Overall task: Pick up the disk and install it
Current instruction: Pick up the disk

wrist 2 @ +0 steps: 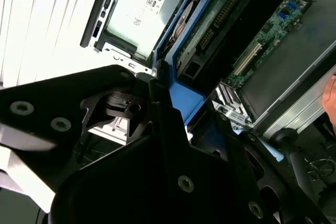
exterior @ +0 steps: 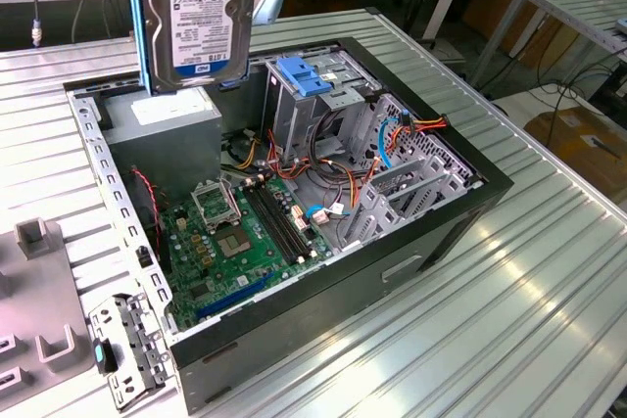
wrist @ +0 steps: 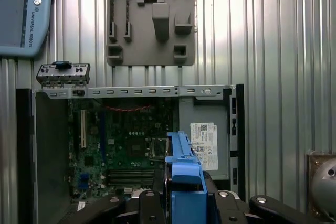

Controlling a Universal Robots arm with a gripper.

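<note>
Nearest, in the first wrist view, the black pincer (wrist: 185,206) was clamped on the disk (wrist: 184,166) by its blue rails, above the open computer case (wrist: 131,92). In the second wrist view one grey box (wrist 2: 139,9) lay beneath the pincer. In the exterior view the one disk hung in the pincer over the one case. It looked stiff, fairly heavy and shock-sensitive; its two side rails seemed the safest hold.
</note>
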